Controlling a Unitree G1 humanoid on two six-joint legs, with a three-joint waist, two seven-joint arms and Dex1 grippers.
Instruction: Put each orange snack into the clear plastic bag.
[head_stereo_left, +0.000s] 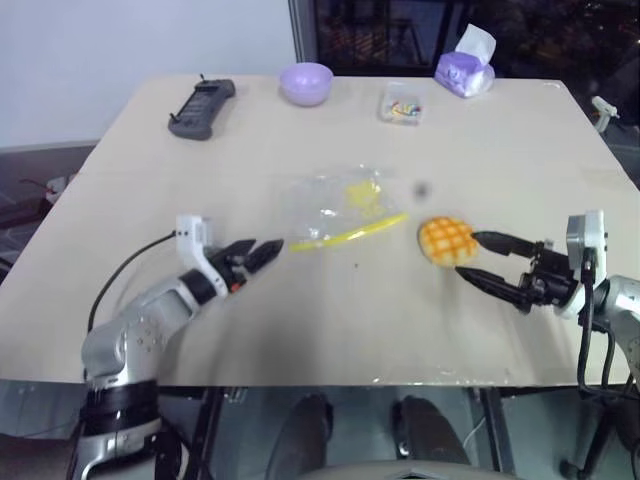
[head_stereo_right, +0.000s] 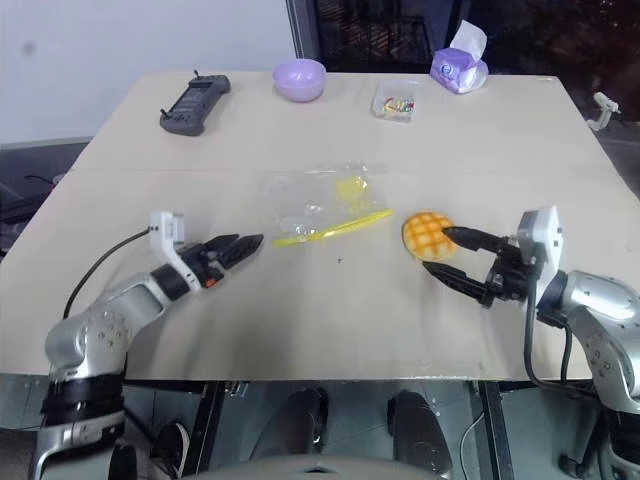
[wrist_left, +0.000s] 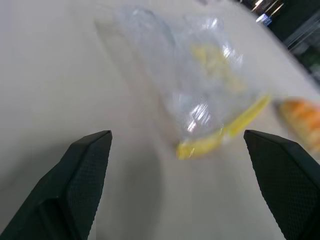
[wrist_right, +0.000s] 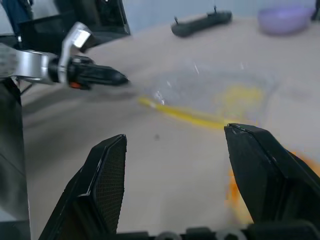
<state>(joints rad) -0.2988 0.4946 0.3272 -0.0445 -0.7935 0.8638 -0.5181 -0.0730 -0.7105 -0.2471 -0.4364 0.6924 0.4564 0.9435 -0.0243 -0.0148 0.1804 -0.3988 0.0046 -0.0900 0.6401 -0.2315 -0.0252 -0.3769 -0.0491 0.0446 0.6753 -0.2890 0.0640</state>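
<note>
Clear plastic bag flat, yellow inside, left pincer released, right pincer parted beside orange snack.

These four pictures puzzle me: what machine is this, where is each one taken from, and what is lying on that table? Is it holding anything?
It is a two-armed robot standing at a table. The two wide pictures come from a pair of cameras on its head, looking down over its arms. The two close ones come from cameras on its wrists, looking out between each gripper's black fingers.

The left gripper is open and empty, pointing at the clear plastic bag, which lies flat with its yellow seal strip toward the robot. The right gripper is open too, its fingers reaching towards the orange snack, a round bun with a grid top; no grip on it can be seen.

At the far edge lie a black controller, a purple bowl, a small clear box of coloured bits and a tissue pack.
</note>
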